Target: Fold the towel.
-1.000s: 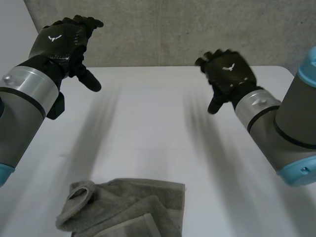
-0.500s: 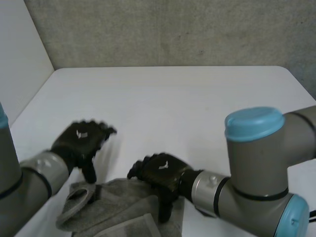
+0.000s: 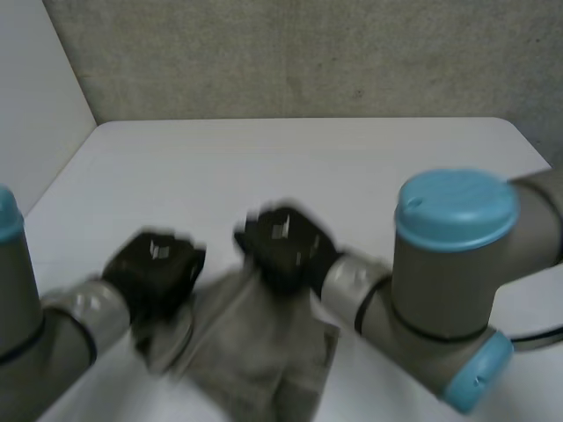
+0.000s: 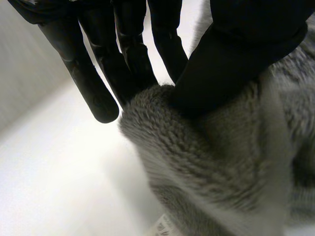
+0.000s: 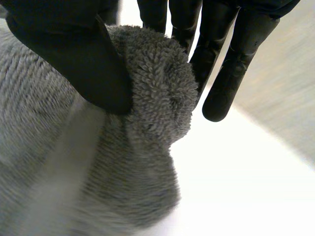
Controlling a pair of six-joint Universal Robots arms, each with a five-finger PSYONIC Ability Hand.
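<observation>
A grey towel (image 3: 255,352) hangs bunched at the near edge of the white table (image 3: 299,167), lifted between both hands. My left hand (image 3: 157,268) pinches a fold at the towel's left end. In the left wrist view its thumb (image 4: 236,59) presses the grey towel (image 4: 211,162) against its straight fingers (image 4: 93,78). My right hand (image 3: 283,248) grips the towel's upper edge a little to the right of the left hand. In the right wrist view its thumb (image 5: 78,54) clamps a tuft of the grey towel (image 5: 147,108) against its fingers (image 5: 231,64).
A grey wall (image 3: 308,53) stands behind the table's far edge. A pale side wall (image 3: 35,105) rises at the left. My right arm's blue-capped elbow (image 3: 453,211) looms over the near right of the table.
Both hands came down from high over the table to the towel at the near edge. Each closed on a part of it, and the towel now rises off the table.
</observation>
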